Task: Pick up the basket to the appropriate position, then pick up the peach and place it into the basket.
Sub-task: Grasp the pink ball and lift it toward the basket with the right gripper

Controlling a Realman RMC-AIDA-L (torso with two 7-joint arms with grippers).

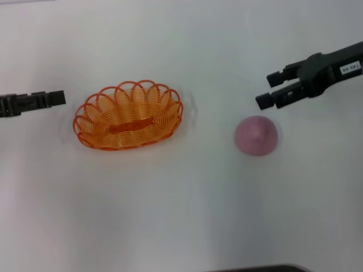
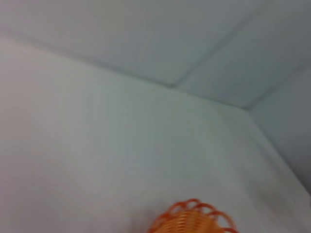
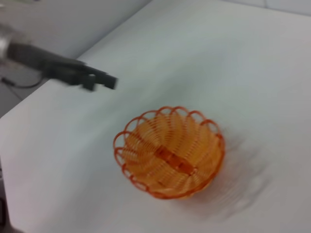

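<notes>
The orange wire basket (image 1: pixel 127 116) stands upright and empty on the white table, left of centre. It also shows in the right wrist view (image 3: pixel 170 153), and its rim shows in the left wrist view (image 2: pixel 193 219). The pink-mauve peach (image 1: pixel 257 135) lies on the table to the right of the basket, well apart from it. My right gripper (image 1: pixel 271 89) is open and empty, hovering just behind and to the right of the peach. My left gripper (image 1: pixel 61 98) is at the left edge, a short way left of the basket, not touching it. It also shows in the right wrist view (image 3: pixel 103 82).
The white table (image 1: pixel 181 215) carries only the basket and the peach. Its edge and a wall show beyond the left gripper in the right wrist view. A dark edge (image 1: pixel 261 268) shows at the bottom of the head view.
</notes>
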